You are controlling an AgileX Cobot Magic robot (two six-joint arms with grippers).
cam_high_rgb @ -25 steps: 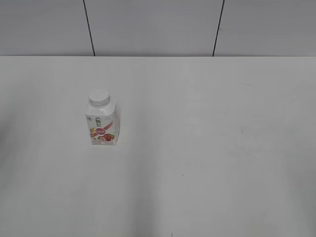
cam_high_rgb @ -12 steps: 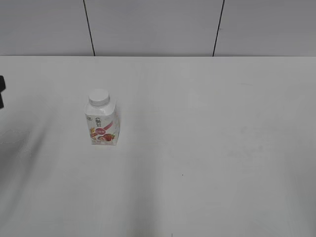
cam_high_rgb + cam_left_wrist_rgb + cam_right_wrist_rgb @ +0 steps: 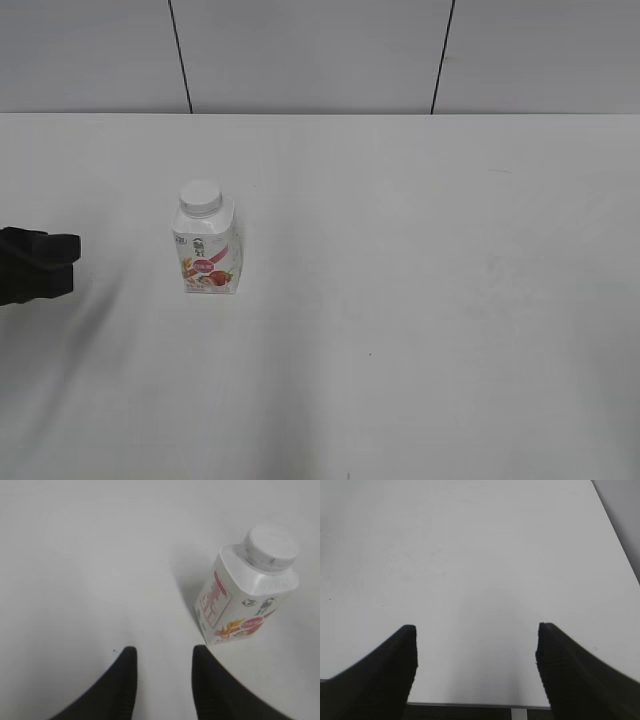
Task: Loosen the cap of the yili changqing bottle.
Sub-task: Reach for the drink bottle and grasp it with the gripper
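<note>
Exterior view shows just one yili changqing bottle [image 3: 206, 247] standing upright on the white counter [image 3: 420, 300], left of center, with one white cap [image 3: 200, 197] on top. Red-pink fruit label, print too small to read. Left gripper [image 3: 60, 262] pokes in at the left edge, jaws narrowly parted, empty, apart from the bottle. Right gripper [image 3: 476, 645] has jaws spread wide over bare counter.

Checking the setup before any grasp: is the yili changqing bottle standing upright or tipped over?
Upright. The yili changqing bottle stands on its base on the table, with the cap on top.
</note>
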